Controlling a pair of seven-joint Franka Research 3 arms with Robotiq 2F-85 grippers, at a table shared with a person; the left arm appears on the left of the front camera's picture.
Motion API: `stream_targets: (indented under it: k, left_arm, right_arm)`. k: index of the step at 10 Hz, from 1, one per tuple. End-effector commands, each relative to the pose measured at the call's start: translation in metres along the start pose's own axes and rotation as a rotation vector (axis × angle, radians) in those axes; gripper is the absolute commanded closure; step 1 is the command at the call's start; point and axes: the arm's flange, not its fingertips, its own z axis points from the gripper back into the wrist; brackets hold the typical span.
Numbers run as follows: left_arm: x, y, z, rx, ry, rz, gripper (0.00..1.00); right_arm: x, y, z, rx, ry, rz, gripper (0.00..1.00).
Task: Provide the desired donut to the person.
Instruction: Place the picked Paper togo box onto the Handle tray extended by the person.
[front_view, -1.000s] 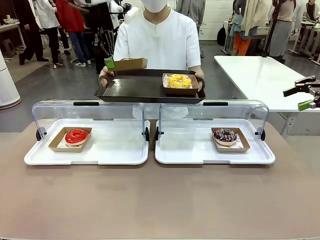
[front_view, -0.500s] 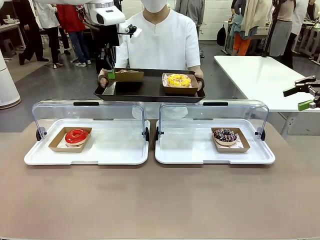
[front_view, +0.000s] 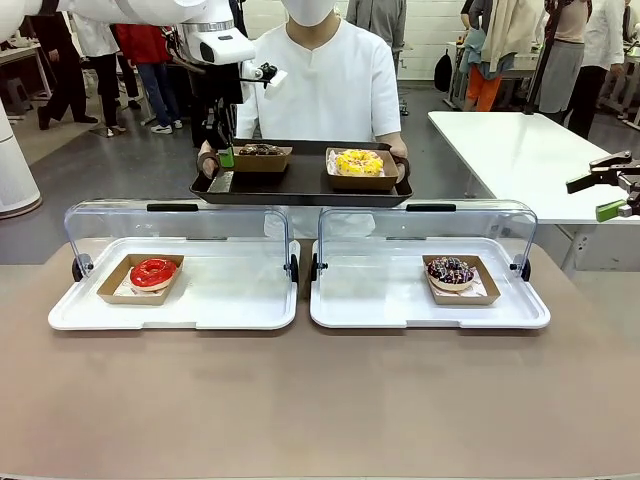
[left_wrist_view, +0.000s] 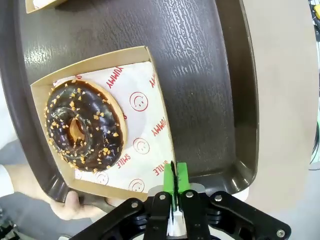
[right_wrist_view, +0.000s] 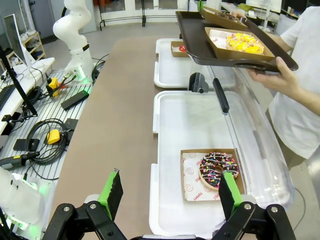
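The person (front_view: 322, 80) in white holds a dark serving tray (front_view: 300, 186) at the far side. On it sit a yellow donut (front_view: 359, 160) and a chocolate donut with nut bits (left_wrist_view: 82, 125), each in a cardboard box. My left gripper (left_wrist_view: 175, 181) is shut on the edge of the chocolate donut's box (left_wrist_view: 155, 135), which rests on the serving tray (left_wrist_view: 210, 75). In the front view the left gripper (front_view: 226, 157) hangs at the tray's left end. Off the table's right side, my right gripper (right_wrist_view: 170, 196) stands open and holds nothing.
Two white display trays with raised clear lids stand on the brown table. The left one (front_view: 230, 300) holds a red donut (front_view: 153, 272), the right one (front_view: 380, 300) a sprinkled chocolate donut (front_view: 450, 270). A white table (front_view: 520, 150) stands at the back right, with bystanders behind.
My left arm has come down with the boxed chocolate donut, from above the serving tray's left end until the box rests on it. The right arm has not moved.
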Motion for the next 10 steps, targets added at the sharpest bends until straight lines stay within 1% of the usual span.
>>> stream_targets:
  k: [1,2,4,5,7,10]
  left_arm:
    - [0.0013,0.0054,0.0089,0.003,0.02,-0.022,0.39]
    - [0.0014,0.0055,0.0093,0.001,0.019,-0.023,0.0]
    - [0.0029,0.0053,0.0082,-0.006,0.019,-0.025,0.0]
    - [0.0033,0.005,0.0079,-0.008,0.017,-0.026,0.17]
    - [0.0036,0.0056,0.0088,-0.013,0.014,-0.029,0.0]
    - [0.0045,0.0027,0.0087,-0.018,0.012,-0.024,0.0]
  right_arm:
    - [0.0006,-0.0023,-0.0001,-0.004,-0.009,-0.005,0.0]
    - [0.0006,-0.0023,-0.0001,-0.004,-0.009,-0.005,0.0]
    - [0.0006,-0.0023,-0.0001,-0.004,-0.009,-0.005,0.0]
    - [0.0006,-0.0023,-0.0001,-0.004,-0.009,-0.005,0.0]
    - [0.0006,-0.0023,-0.0001,-0.004,-0.009,-0.005,0.0]
    - [0.0006,-0.0023,-0.0001,-0.004,-0.009,-0.005,0.0]
